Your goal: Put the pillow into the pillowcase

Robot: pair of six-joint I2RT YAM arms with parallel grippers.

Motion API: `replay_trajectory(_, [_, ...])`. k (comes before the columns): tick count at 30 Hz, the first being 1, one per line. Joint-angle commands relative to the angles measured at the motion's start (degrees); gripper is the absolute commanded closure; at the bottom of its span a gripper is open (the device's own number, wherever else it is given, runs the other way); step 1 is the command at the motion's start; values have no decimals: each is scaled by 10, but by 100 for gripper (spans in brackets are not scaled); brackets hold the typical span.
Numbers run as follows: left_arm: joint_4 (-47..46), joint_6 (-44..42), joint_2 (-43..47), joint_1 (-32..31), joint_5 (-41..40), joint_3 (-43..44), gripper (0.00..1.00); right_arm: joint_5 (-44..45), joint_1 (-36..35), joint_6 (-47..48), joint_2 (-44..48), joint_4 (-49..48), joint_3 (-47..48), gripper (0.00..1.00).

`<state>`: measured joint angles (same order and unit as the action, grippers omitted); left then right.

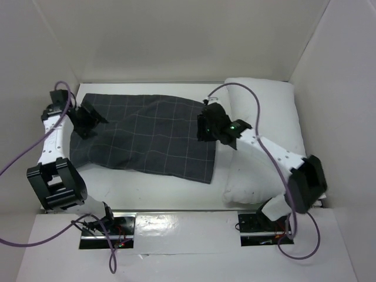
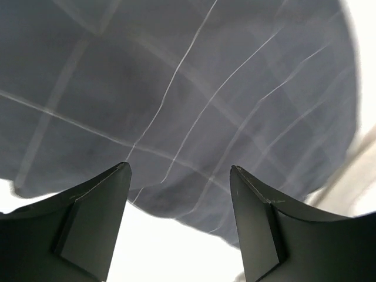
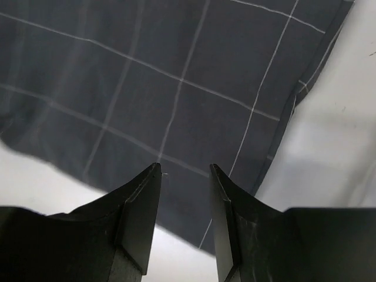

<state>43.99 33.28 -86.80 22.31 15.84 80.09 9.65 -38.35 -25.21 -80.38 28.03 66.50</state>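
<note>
The dark grey pillowcase (image 1: 147,138) with thin light grid lines lies spread flat across the middle and left of the white table. The white pillow (image 1: 265,126) lies lengthwise at the right, partly under my right arm. My left gripper (image 1: 88,120) hovers over the pillowcase's left end, jaws open and empty; its wrist view shows the cloth's edge (image 2: 194,117) just beyond the fingers. My right gripper (image 1: 207,126) hovers over the pillowcase's right edge, next to the pillow, open and empty, with the cloth (image 3: 176,88) below it.
White walls (image 1: 335,76) close in the table on the left, back and right. The arm bases and cables (image 1: 106,226) sit at the near edge.
</note>
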Motion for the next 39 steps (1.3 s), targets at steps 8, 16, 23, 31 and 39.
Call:
replay_trajectory(8, [-59, 28, -85, -28, -66, -129, 22, 21, 3, 13, -173, -17, 28, 48])
replay_trajectory(16, [-65, 47, -231, -28, -75, -75, 24, 34, 3, -26, -223, -57, -55, 49])
replay_trajectory(23, [-13, 39, -340, -51, -120, 95, 27, 34, -54, -44, -243, -77, -79, 51])
replay_trajectory(31, [89, -8, -415, -64, -229, 345, 22, -2, -154, -32, -400, -112, 70, 49])
replay_trajectory(39, [89, -33, -248, -103, -221, 333, 16, 81, -208, -5, -393, -53, 165, 34])
